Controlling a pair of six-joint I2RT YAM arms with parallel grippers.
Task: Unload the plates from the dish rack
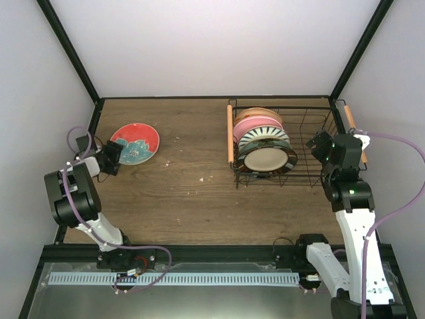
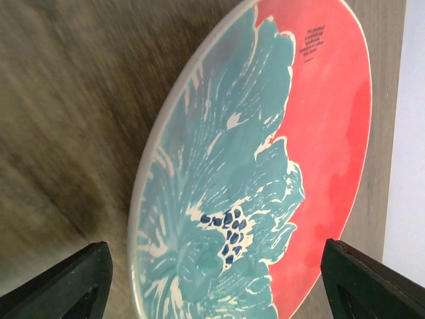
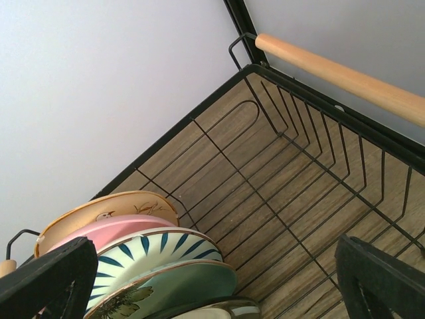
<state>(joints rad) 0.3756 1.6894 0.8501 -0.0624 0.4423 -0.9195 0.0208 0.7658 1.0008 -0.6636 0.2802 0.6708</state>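
We judge the step in hand to be setting down the red plate with teal flowers; it lies flat on the bench at the left of the overhead view, well apart from the dish rack. The left pincer stands apart, one finger in each bottom corner of its wrist view with the plate's near rim between them; whether either finger touches the rim we cannot tell. To finish well, we would draw this arm straight back along its own line, lifting a little first, so that neither finger catches the rim and drags the plate across the wood; a sideways swing looks the likeliest way to knock it. The other five plates stand on edge in a row at the left side of the rack, right of centre in the overhead view: tan plate at the far end, then pink plate, striped plate, mint green plate and, nearest, a dark-rimmed plate with a cream centre. The right pincer hovers over the bare right part of the rack, fingers wide apart and holding nothing; for the next plate we would take the nearest one by its upper rim, coming down between the wires, and lift straight up before turning, so its neighbours are not tipped.
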